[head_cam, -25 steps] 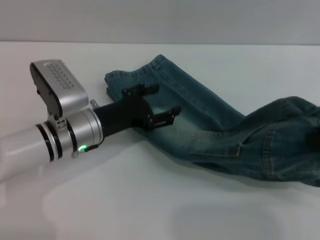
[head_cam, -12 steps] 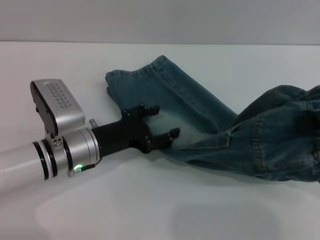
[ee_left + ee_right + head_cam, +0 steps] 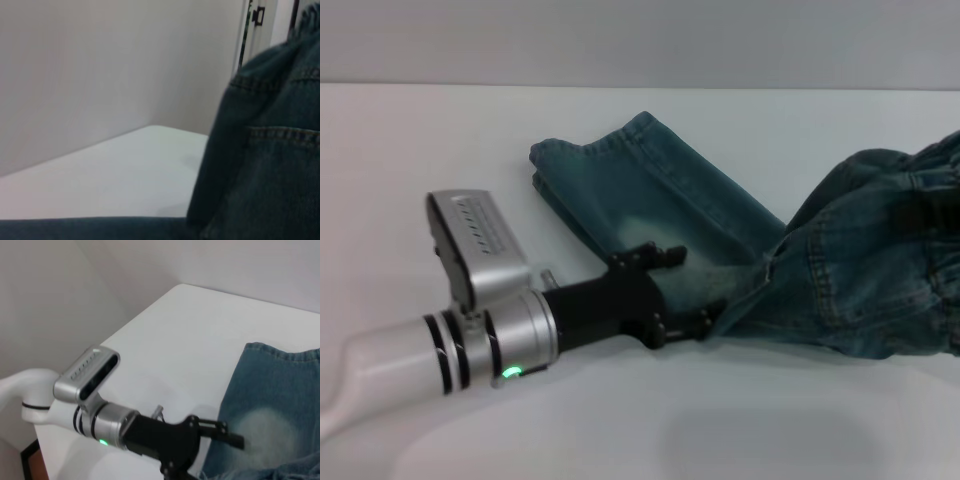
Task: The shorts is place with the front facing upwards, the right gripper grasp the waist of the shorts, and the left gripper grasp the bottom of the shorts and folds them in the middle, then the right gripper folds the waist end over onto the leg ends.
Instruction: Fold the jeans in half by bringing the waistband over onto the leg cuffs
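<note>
Denim shorts (image 3: 720, 240) under the open left hand (image 3: 678, 292) show no readable label.

You are working in a plain indoor test space of the laboratory type, not a home. The work surface is a bare white table (image 3: 620, 420) set against smooth, undecorated pale walls (image 3: 100, 75) that meet in a corner. In the left wrist view, a dark vertical frame with a small fitting (image 3: 257, 15) stands beyond the table; what it is cannot be told.
</note>
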`<state>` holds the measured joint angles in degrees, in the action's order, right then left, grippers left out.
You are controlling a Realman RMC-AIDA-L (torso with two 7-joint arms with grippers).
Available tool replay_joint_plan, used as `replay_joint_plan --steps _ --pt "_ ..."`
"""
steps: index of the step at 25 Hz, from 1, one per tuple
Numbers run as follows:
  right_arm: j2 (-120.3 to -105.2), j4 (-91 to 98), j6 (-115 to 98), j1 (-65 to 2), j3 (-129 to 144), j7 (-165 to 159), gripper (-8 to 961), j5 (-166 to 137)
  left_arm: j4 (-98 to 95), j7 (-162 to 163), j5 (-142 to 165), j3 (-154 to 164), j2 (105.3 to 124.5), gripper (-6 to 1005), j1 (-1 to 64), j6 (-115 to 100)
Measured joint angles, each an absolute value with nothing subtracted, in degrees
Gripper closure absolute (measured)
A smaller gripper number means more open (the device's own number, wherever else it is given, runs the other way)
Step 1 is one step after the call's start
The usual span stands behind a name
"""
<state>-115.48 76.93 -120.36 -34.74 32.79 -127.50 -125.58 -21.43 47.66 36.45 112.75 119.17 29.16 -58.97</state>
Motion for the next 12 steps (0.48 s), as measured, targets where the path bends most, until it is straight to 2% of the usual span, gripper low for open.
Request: replay_joint_plan --steps 12 --pt "-115.37 76.02 -118.01 -35.62 33.58 -127.53 877 -125.85 -24.02 49.60 29.04 121.11 119.17 169 28.50 -55.89"
